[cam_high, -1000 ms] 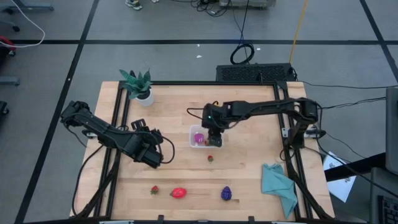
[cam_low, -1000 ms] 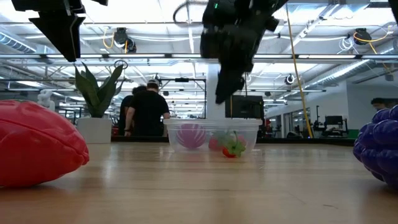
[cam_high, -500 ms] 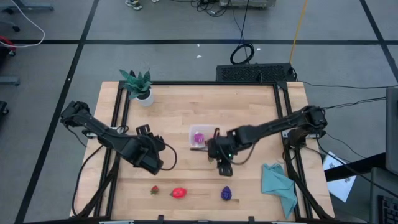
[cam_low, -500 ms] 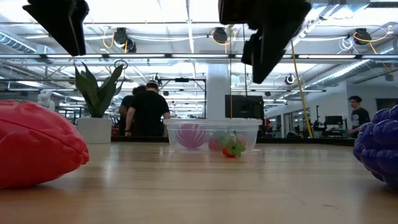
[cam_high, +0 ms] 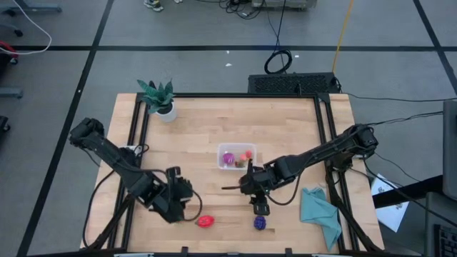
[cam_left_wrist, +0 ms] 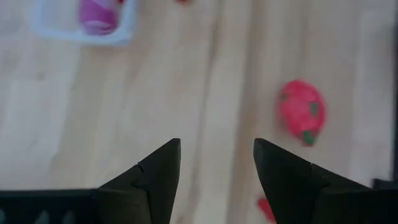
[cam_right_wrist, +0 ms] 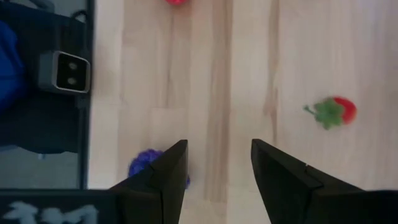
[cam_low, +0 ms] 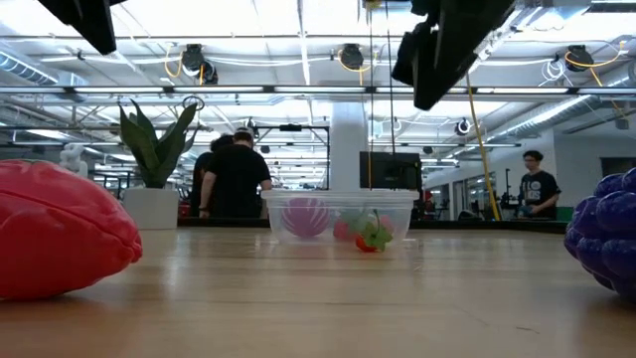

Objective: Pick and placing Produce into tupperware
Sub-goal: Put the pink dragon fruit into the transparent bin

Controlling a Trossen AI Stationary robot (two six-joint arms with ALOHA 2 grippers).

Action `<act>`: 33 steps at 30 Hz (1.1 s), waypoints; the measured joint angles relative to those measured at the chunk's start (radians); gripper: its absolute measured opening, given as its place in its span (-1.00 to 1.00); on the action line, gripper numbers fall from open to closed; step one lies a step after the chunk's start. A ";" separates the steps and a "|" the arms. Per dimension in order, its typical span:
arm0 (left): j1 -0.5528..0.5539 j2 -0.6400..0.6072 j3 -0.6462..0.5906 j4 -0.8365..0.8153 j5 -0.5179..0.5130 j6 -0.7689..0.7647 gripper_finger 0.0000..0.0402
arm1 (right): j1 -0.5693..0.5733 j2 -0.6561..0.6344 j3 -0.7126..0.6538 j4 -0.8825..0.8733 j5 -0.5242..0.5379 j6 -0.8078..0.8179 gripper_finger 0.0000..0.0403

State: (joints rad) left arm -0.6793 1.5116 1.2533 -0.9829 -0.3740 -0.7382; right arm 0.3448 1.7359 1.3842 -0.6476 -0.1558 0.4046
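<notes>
The tub point(cam_high: 236, 156) is sitting near the middle of the counter point(cam_high: 285, 128), holding the magenta ball point(cam_high: 228, 158) and a small red piece point(cam_high: 245, 153). In the low view the tub point(cam_low: 339, 215) is showing the ball point(cam_low: 305, 216) inside, and a strawberry point(cam_low: 372, 237) is lying in front of its wall; whether the two are touching cannot be told.

The right hand point(cam_high: 258, 208) is hovering at about 5 o'clock from the tub, with the grapes point(cam_high: 260, 223) lying on the counter just beyond it at 6 o'clock. In the right wrist view its fingers point(cam_right_wrist: 163, 180) are standing apart with nothing between them, the grapes point(cam_right_wrist: 144, 164) peeking out beside one finger and the strawberry point(cam_right_wrist: 333, 111) lying well off to the side.

The left hand point(cam_high: 180, 200) is hanging near the counter's front edge, at about 7 o'clock from the tub. The big red fruit point(cam_high: 206, 221) is lying at 4 o'clock from it, close by. In the left wrist view its fingers point(cam_left_wrist: 155, 180) are spread and holding nothing; the red fruit point(cam_left_wrist: 301, 110) is lying ahead to one side and the tub point(cam_left_wrist: 87, 22) is farther off.

A potted plant point(cam_high: 158, 98) is standing at the counter's far left corner, and a teal cloth point(cam_high: 319, 213) is lying at the near right.
</notes>
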 joint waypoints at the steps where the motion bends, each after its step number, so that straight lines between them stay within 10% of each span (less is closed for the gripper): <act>1: -0.009 0.012 0.000 0.023 0.000 0.005 0.04 | 0.004 0.000 0.000 0.010 0.000 0.000 -0.16; 13: 0.010 0.229 0.000 0.123 0.171 0.009 0.04 | 0.017 0.000 -0.001 0.023 0.001 0.017 -0.16; 33: 0.049 0.239 0.000 0.339 0.348 -0.055 0.23 | 0.010 0.000 -0.001 -0.057 0.002 -0.009 -0.16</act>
State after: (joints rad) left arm -0.6304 1.7504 1.2537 -0.6436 -0.0261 -0.7930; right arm 0.3548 1.7361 1.3834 -0.7046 -0.1535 0.3956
